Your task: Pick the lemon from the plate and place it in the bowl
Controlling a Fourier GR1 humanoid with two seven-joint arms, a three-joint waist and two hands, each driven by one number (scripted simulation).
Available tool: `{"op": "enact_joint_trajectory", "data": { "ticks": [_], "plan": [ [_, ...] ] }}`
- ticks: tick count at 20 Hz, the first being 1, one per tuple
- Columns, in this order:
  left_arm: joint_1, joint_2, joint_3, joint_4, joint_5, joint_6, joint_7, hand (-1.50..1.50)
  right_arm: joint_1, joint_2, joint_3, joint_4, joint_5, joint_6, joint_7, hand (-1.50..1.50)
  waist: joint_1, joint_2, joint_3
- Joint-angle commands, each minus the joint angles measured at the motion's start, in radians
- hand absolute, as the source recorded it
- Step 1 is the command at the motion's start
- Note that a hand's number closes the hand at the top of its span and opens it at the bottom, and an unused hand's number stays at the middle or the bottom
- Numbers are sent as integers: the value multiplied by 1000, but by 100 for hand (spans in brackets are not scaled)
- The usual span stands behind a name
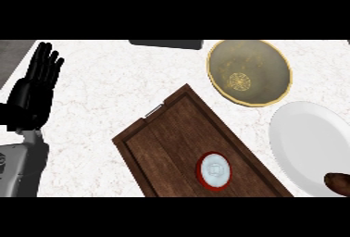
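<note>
At far left my left hand (34, 85) rests open, fingers up, idle, right hand not in view; round white plate (308, 139) w/ a dark brown lump (337, 182) at its edge, the lemon, beside olive gold-rimmed bowl (249, 71).

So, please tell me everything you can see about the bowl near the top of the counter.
The bowl is round and looks like dull brass or olive metal, with a brighter golden rim. Inside, at its bottom, there is a pale round ornament. It stands upright on the white speckled counter and nothing can be seen inside it. It sits at the upper right, just above the white plate and to the upper right of the wooden board. Neither appears to touch it, and no hand is near it.
</note>
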Motion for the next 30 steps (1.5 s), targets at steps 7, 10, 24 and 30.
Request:
{"op": "enact_joint_trajectory", "data": {
  "ticks": [7,10,24,30],
  "plan": [
    [22,1,13,4,-7,16,1,0,-265,-81,-26,147,-119,215,-197,150,-25,-14,-3],
    [-18,1,3,9,-13,22,27,0,-359,-17,-19,180,-161,295,-152,150,-31,-18,-5],
    [32,41,49,14,12,-17,-1,0,-652,162,136,241,-160,443,51,150,-62,-31,-8],
    [58,44,71,-2,19,-13,-16,0,-679,296,188,246,-159,410,145,150,-77,-31,-8]
  ]
}}
